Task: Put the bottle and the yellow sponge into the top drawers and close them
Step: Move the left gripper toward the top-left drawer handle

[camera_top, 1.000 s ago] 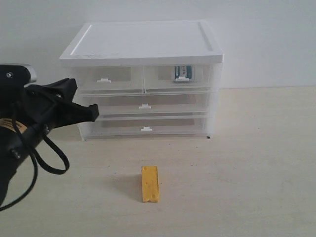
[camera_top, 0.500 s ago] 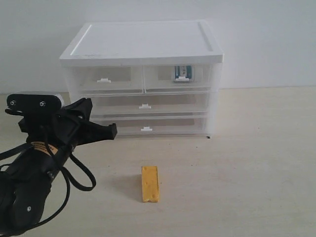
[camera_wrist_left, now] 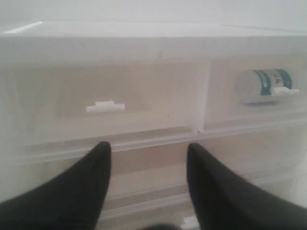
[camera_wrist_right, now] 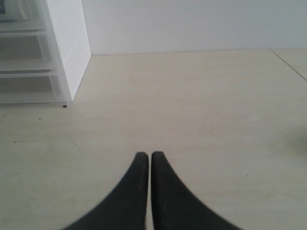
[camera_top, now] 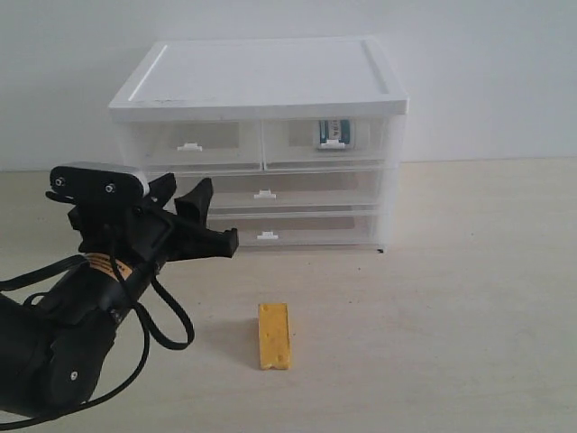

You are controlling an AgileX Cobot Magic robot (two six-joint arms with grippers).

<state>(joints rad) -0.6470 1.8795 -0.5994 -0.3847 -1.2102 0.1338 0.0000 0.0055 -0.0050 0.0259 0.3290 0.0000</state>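
Observation:
The white-topped cabinet (camera_top: 261, 81) stands at the back with both top drawers pushed in. The bottle (camera_top: 333, 133) lies inside the top right drawer (camera_top: 326, 142); its cap and teal label show through the plastic (camera_wrist_left: 263, 85). The top left drawer (camera_top: 189, 144) holds nothing visible, and its white tab handle (camera_wrist_left: 105, 107) faces my left gripper (camera_top: 215, 216), which is open a short way in front of the cabinet's left half. The yellow sponge (camera_top: 274, 336) lies on the table, well in front of the cabinet. My right gripper (camera_wrist_right: 145, 155) hovers shut over bare table, out of the exterior view.
Two full-width translucent drawers (camera_top: 264, 194) sit shut below the top pair. The left arm's black body and cables (camera_top: 81, 316) fill the front left. The cabinet's right side (camera_wrist_right: 67, 43) shows in the right wrist view. A pale wall stands behind.
The left arm has swung right and forward toward the cabinet's left side. Its fingers have spread apart. The sponge, bottle and drawers have not moved.

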